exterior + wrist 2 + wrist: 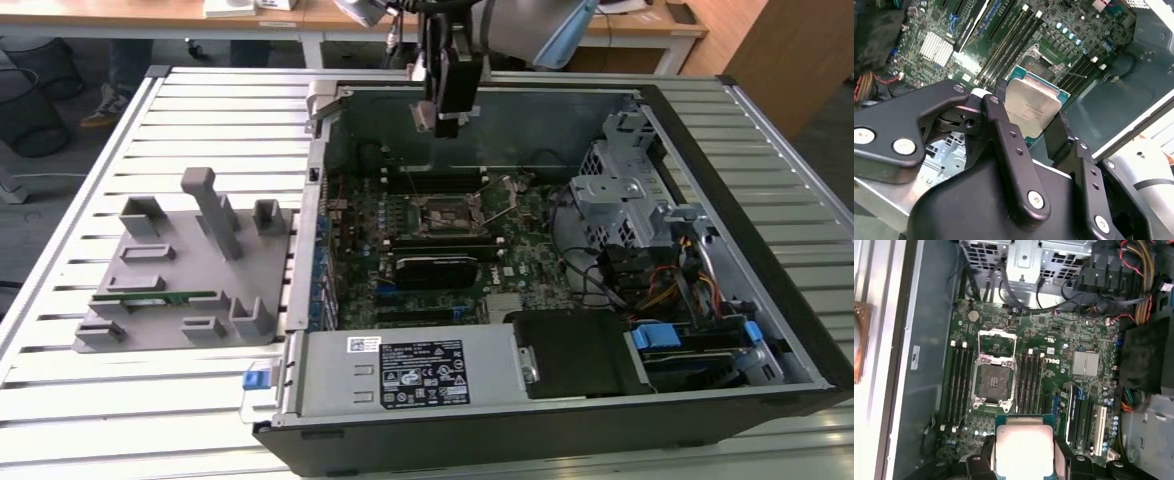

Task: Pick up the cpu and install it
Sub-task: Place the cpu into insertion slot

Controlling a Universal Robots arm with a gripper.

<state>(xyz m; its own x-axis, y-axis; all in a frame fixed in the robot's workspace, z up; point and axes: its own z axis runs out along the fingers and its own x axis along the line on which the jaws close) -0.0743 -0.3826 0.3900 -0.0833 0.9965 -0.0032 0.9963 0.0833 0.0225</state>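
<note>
My gripper (442,118) hangs above the far part of the open computer case (787,330), shut on the cpu. The cpu (1031,109) is a flat square chip with a silvery top and green edge, clamped between the two black fingers (1004,145). In the first wrist view the cpu (1023,449) sits between the finger tips, over the green motherboard (1054,340). The socket (994,381) lies below and ahead of it, its metal frame flipped open (996,341). In the exterior view the socket (449,211) is at the board's middle, lower than the gripper.
A grey parts holder (187,270) with a green memory stick (154,297) stands on the slatted table at the exterior view's left. Inside the case are a power supply (400,370), a drive cage (621,190), cable bundles (667,290) and a black heatsink shroud (434,268).
</note>
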